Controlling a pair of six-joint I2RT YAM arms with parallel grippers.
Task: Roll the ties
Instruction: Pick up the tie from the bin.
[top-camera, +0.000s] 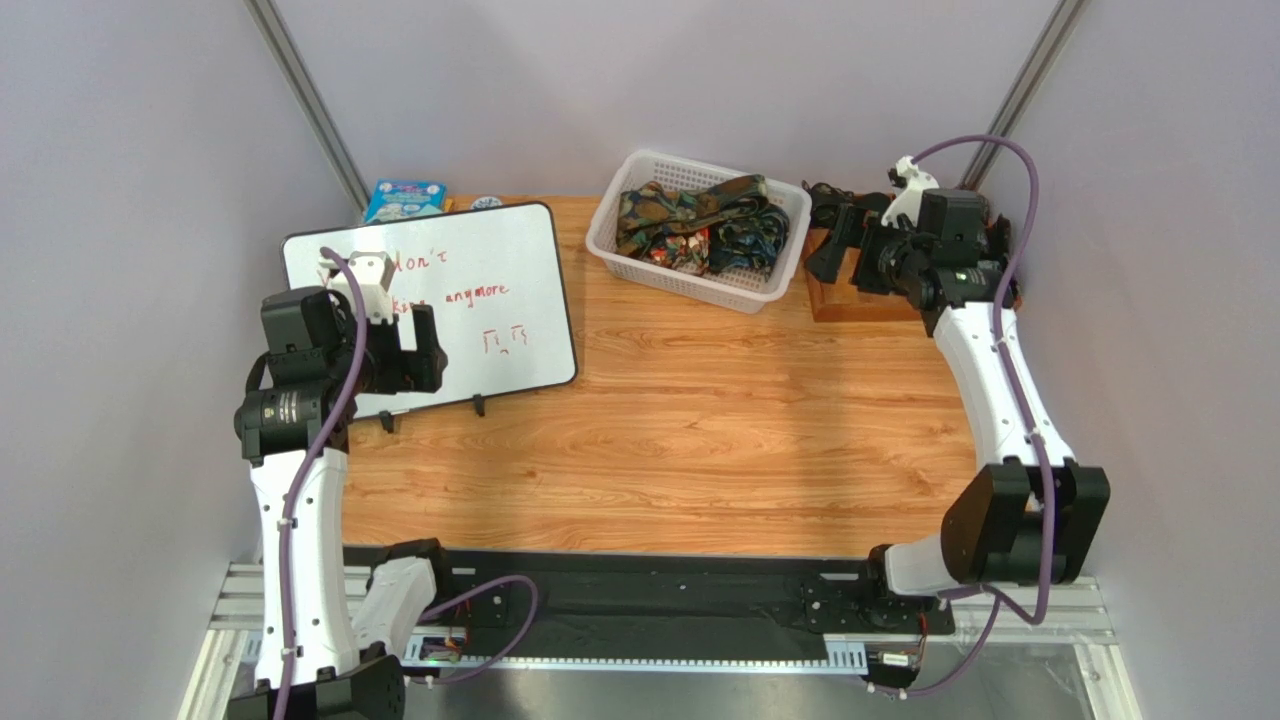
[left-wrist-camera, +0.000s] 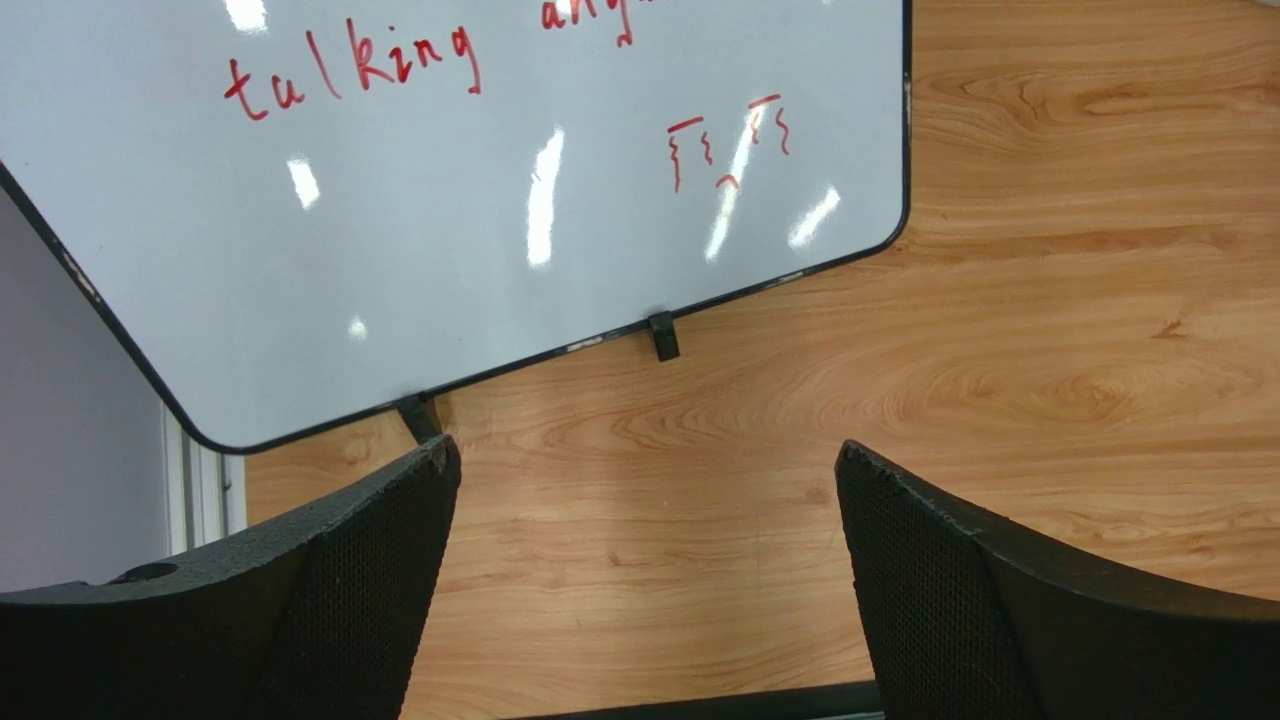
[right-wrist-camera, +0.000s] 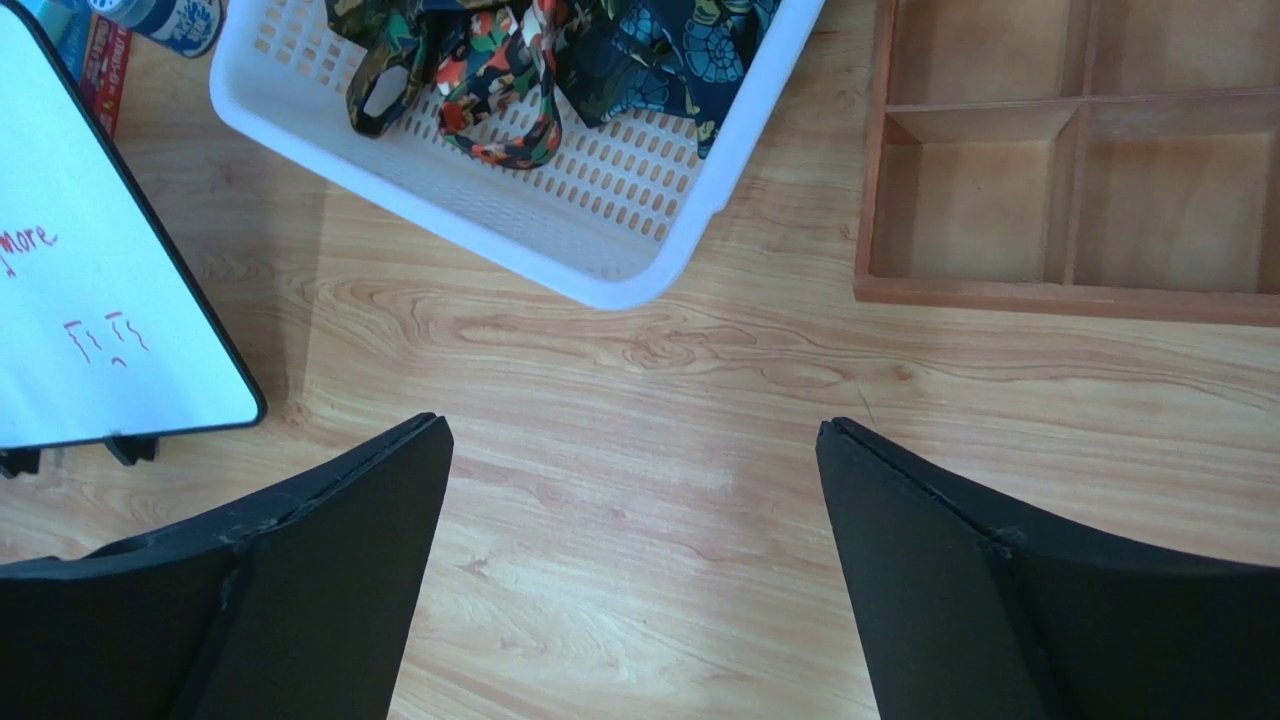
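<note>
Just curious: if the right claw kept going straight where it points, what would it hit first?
The right gripper would probably meet bare table, short of the white basket; depth is unclear.

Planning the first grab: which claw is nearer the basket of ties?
Right. The right claw hovers just beside the basket, at its right end; the left claw is far off, by the whiteboard.
</note>
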